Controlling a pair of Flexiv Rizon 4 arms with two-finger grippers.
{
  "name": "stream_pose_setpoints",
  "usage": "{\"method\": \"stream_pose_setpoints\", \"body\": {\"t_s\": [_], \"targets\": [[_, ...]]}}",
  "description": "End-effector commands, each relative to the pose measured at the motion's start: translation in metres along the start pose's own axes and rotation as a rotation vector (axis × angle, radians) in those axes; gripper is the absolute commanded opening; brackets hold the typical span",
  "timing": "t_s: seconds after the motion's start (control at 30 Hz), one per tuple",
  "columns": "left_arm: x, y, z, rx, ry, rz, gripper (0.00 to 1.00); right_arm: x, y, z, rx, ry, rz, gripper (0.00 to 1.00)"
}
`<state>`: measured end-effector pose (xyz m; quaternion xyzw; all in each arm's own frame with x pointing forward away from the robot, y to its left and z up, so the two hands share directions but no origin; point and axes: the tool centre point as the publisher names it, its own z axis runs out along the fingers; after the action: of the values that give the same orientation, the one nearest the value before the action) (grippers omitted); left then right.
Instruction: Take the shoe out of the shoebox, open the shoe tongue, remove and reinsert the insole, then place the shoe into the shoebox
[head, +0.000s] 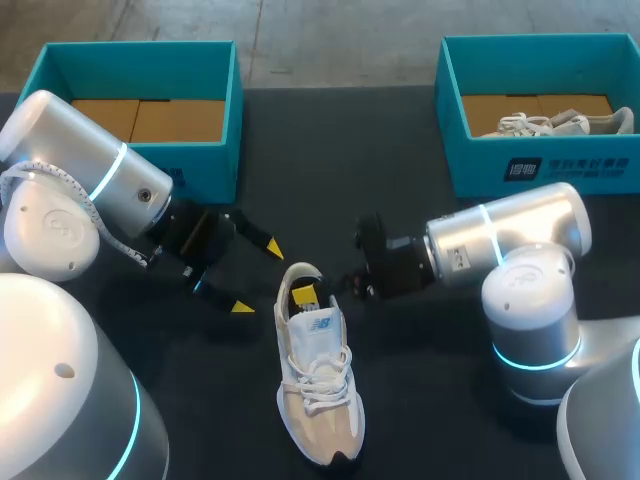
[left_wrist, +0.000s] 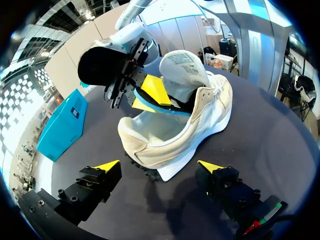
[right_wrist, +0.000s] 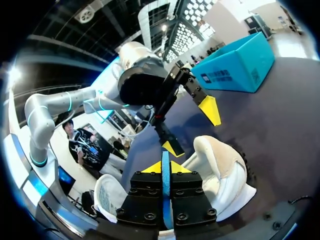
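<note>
The black table (head: 220, 420) carries two teal shoeboxes at its far edge: the left shoebox (head: 215, 170) and the right shoebox (head: 480, 165), which holds a second shoe (head: 555, 123). Between the arms, well apart from both boxes, the beige shoe (head: 318, 390) stands on its sole, heel toward the boxes, its tongue (left_wrist: 182, 67) lifted. The left gripper (head: 257, 277) hovers just beside the heel, fingers spread wide and touching nothing. The right gripper (right_wrist: 165, 167) reaches into the shoe's opening, fingers clenched on the edge of the thin blue insole (right_wrist: 165, 195).
</note>
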<state>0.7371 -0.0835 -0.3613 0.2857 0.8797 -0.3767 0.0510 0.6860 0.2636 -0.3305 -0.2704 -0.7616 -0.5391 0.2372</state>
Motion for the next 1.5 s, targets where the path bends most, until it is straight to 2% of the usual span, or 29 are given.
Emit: {"method": "stream_pose_setpoints", "body": {"t_s": [0.03,0.47,0.63,0.73,0.77,0.83,0.87,0.97,1.5], "targets": [[0.000,-0.001,0.000,-0.004,0.002,0.000,1.00,-0.001,0.000,0.006,0.017,-0.007,0.008,0.00],[0.000,-0.001,0.000,-0.004,0.002,0.000,1.00,-0.002,-0.021,0.021,0.132,0.036,0.076,0.00],[0.000,-0.001,0.000,-0.004,0.002,0.000,1.00,-0.002,-0.029,0.020,0.139,0.042,0.089,0.00],[0.000,-0.001,0.000,-0.004,0.002,0.000,1.00,0.001,-0.023,0.016,0.124,0.024,0.065,0.00],[0.000,-0.001,0.000,-0.004,0.002,0.000,1.00,0.002,-0.020,0.014,0.122,0.019,0.052,0.04],[0.000,-0.001,0.000,-0.004,0.002,0.000,1.00,0.003,-0.015,0.013,0.118,0.011,0.029,0.29],[0.000,-0.001,0.000,-0.004,0.002,0.000,1.00,0.004,-0.012,0.012,0.116,0.008,0.017,0.35],[0.000,-0.001,0.000,-0.004,0.002,0.000,1.00,0.005,-0.005,0.011,0.114,-0.010,-0.014,0.44],[0.000,-0.001,0.000,-0.004,0.002,0.000,1.00,0.012,0.011,0.001,0.076,-0.094,-0.088,0.48]]}}
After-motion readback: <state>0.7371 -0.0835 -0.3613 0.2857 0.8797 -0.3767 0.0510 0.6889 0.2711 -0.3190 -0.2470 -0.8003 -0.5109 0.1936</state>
